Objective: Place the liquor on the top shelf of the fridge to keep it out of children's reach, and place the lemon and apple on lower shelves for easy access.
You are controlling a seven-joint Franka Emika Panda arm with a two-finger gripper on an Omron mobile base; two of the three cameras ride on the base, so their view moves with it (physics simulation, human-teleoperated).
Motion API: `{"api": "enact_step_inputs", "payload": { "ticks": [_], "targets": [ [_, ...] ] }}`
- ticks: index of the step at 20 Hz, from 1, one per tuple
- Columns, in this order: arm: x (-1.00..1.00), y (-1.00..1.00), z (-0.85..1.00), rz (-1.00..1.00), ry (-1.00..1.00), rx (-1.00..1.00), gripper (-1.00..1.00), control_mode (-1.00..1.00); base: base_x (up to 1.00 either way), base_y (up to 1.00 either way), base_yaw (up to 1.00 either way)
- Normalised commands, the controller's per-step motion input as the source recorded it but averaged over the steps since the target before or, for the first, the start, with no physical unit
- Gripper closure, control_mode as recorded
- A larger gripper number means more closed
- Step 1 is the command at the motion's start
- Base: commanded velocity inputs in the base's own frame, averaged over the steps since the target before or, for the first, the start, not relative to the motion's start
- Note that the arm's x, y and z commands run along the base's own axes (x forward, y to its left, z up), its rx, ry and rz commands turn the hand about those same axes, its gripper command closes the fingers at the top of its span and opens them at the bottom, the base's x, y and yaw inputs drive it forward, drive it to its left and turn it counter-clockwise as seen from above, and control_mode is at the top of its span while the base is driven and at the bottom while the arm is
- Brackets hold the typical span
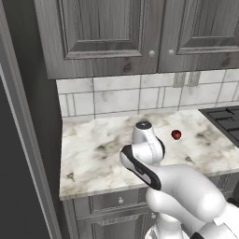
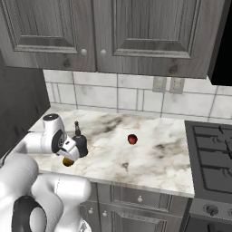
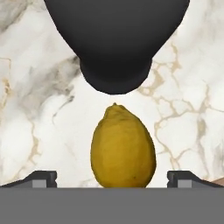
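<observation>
The hand view looks straight down on the yellow lemon (image 3: pixel 122 148), which lies on the marble counter between the two fingertips of my open gripper (image 3: pixel 113 179). Just beyond it stands the dark liquor (image 3: pixel 116 43) bottle. From the right base view, my gripper (image 2: pixel 68 155) hangs low over the lemon (image 2: pixel 68 162), right beside the liquor (image 2: pixel 81 141). The red apple (image 2: pixel 132 138) rests alone mid-counter, also seen as the apple (image 1: pixel 176 135) to the right of my arm. The tall dark fridge (image 1: pixel 18 177) body stands at the left; its top shelf and lower shelves are out of view.
Grey wood-grain cupboards (image 2: pixel 136 31) hang low over the marble counter (image 1: pixel 93 154). A black stove (image 2: pixel 213 154) borders the counter on the right. A tiled wall (image 1: pixel 116 98) closes the back.
</observation>
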Motion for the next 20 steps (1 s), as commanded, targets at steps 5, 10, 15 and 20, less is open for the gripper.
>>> {"api": "enact_step_inputs", "payload": {
  "ticks": [5,10,15,20],
  "targets": [
    [0.06,-0.10,-0.28,0.00,0.00,0.00,-1.00,-1.00,0.00,0.00,0.00],
    [0.06,-0.02,-0.29,0.00,0.00,0.00,-1.00,-1.00,0.00,0.00,0.00],
    [0.03,-0.01,-0.30,0.00,0.00,0.00,-1.00,-1.00,0.00,0.00,0.00],
    [0.00,0.00,-0.38,0.00,0.00,0.00,1.00,-1.00,0.00,0.00,0.00]
  ]
}}
